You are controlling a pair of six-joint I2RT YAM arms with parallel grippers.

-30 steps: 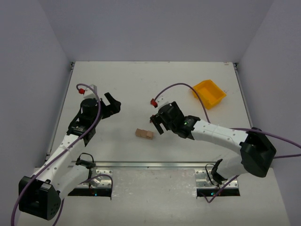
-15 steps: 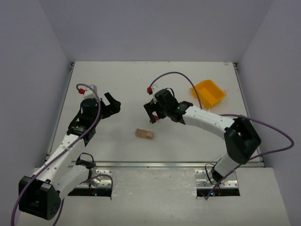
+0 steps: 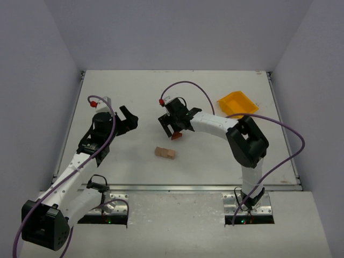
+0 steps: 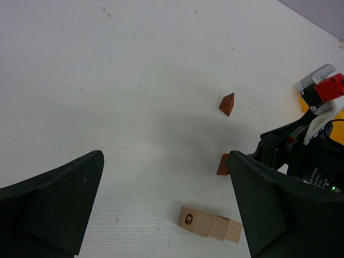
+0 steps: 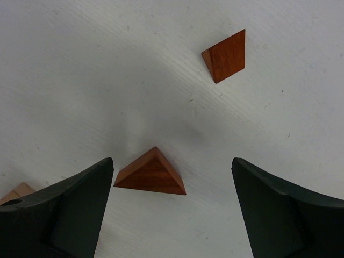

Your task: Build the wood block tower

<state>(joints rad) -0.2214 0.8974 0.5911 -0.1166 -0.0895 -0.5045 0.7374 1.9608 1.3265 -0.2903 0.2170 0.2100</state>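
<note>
So there's no real tower right now, just the tan blocks (image 4: 209, 226) lying flat side by side on the table (image 3: 134, 91), one showing a letter G. Your right gripper (image 3: 171, 126) hangs just beyond the tan blocks with its jaws spread wide. The nearer wedge (image 5: 150, 174), reddish-brown, sits on the table between them with neither finger touching it. I'd guess you've lined up that way so a straight squeeze catches its sloped sides. The second wedge (image 5: 226, 55) is a bit further out from the tan blocks, along roughly the same line. Your left gripper (image 4: 165, 158) is parked well off to the left of the tan blocks, jaws apart and empty, probably just staying clear. The yellow bin (image 3: 237, 102) is well away on the far right.
</note>
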